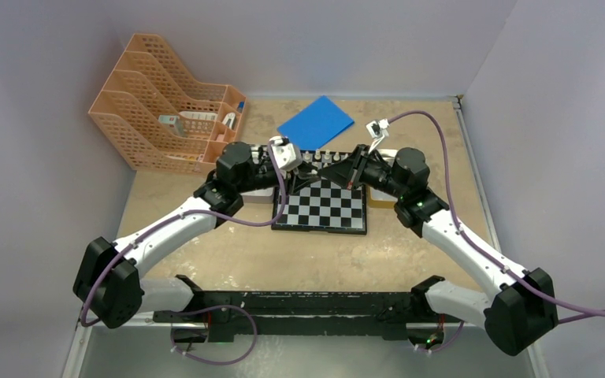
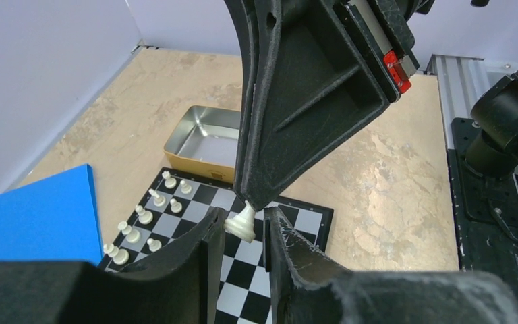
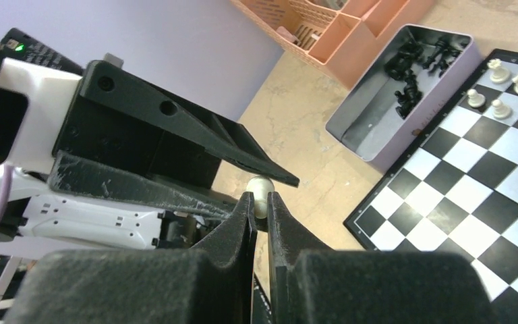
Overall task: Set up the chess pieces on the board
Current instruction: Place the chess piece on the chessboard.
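In the top view the board (image 1: 319,209) lies at the middle of the frame, and its lower rows, those nearest the arm bases, carry no piece that I can see. Just above them, over the board's upper edge, the two grippers meet on one white piece (image 2: 243,224). The right gripper (image 3: 260,196), at the centre of its own wrist view, has its jaws pressed onto the piece's round head. The left gripper (image 2: 243,216), at the bottom centre of the left wrist view, has its jaws narrowly apart on either side of the base; whether they grip it or only bracket it I cannot tell. This looks like a hand-over above the squares, with the piece not yet set down. Beyond it, several white pieces (image 2: 145,216) stand on the board's far rows, at the lower left of the left wrist view. The black pieces (image 3: 415,61) lie heaped in a tin (image 3: 371,131) beside the board, at the upper right of the right wrist view. By my reckoning the white side is roughly half placed and the black side not begun.
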### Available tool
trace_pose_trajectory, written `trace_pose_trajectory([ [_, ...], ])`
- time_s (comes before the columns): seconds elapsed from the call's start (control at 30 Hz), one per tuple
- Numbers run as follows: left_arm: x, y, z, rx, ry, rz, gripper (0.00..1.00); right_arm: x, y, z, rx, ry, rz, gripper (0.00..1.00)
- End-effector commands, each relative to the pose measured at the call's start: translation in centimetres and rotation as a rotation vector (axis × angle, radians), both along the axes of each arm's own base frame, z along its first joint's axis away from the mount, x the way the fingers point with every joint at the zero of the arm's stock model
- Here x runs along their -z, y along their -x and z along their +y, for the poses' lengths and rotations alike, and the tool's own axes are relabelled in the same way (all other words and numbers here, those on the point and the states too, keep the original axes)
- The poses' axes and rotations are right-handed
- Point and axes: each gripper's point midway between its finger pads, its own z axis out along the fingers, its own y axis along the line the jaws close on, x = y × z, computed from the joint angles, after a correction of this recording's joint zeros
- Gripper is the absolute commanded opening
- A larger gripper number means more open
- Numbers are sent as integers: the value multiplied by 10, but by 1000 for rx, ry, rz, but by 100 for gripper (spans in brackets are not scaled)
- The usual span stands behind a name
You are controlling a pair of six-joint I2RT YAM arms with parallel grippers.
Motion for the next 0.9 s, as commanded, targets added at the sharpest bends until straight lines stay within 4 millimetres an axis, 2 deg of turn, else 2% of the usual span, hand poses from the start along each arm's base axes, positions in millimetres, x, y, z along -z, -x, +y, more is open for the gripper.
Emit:
trace_pose_trajectory([
  [0.0,-5,5,6,-20,3,-5,33,-8,-22,-8,116,33,-33,7],
  [0.13,8,13,14,-28,-46,40,50,6,-55,-26,270,197,-27,7],
  [0.27,15,25,28,-47,-103,71,72,23,-88,-47,422,369,-21,7],
  [0.4,19,45,48,-64,-155,102,87,48,-125,-72,561,598,8,7],
  [0.6,21,72,77,-80,-184,29,90,92,-163,-75,575,830,80,7],
  [0.73,26,79,92,-117,-192,-32,90,129,-173,-78,566,951,149,6],
  [0.87,30,81,102,-147,-193,-68,90,150,-183,-74,546,1001,178,7],
])
